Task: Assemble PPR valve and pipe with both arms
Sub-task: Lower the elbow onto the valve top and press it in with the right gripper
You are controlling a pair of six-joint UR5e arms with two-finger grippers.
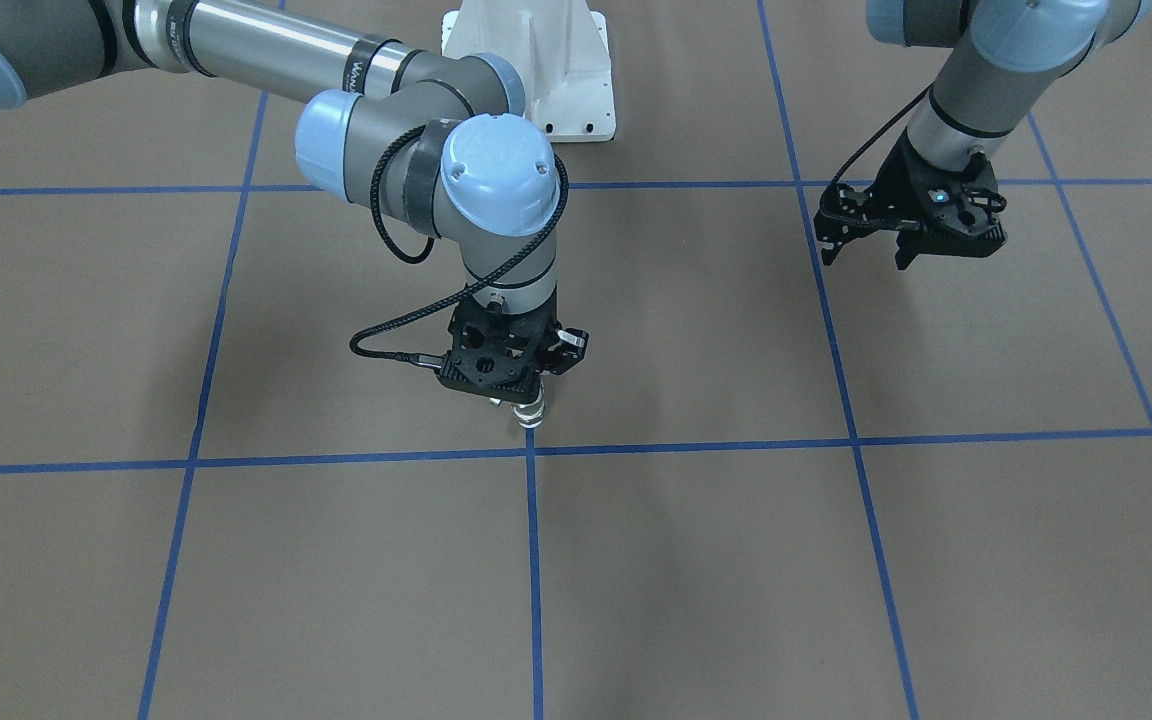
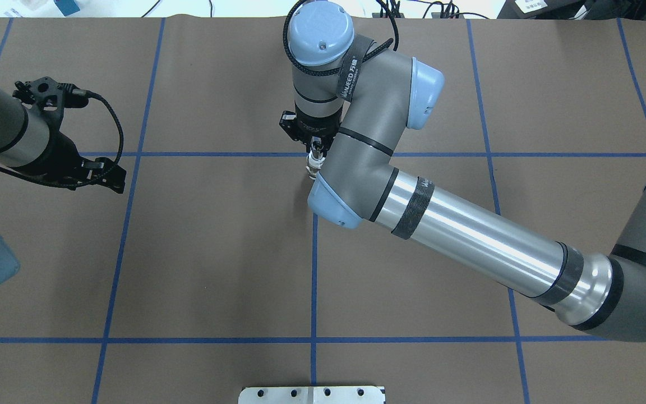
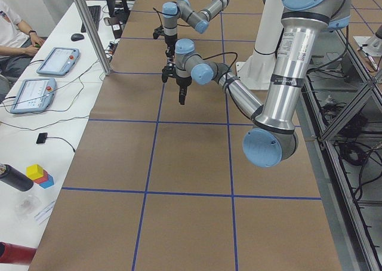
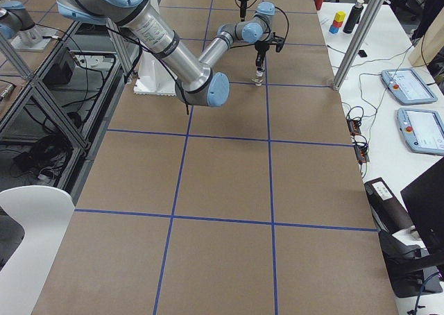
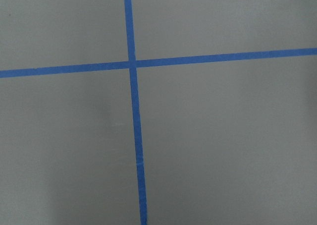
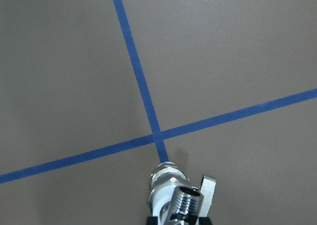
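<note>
Brown worktop (image 1: 736,560) with a blue tape grid (image 1: 696,447). Right arm (image 1: 386,140) reaches to the centre, left arm (image 1: 986,80) is well apart on the robot's left. Left pincer (image 1: 866,258): jaws apart, empty. Right pincer (image 1: 516,385): clamped on PPR valve (image 1: 531,410), long axis upright, lower end just over the tape crossing. Chrome pipe (image 6: 188,200) sits against the valve's upper end; cannot tell if seated. Left likely has to come across.

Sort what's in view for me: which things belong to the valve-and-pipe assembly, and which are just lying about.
Belongs to the job:
PPR valve, held in the right pincer over a tape crossing
pipe, probably the chrome threaded piece against it
left pincer, open and empty

Just lying about, on the side bench:
two tablets
coloured blocks
black bottle
</note>
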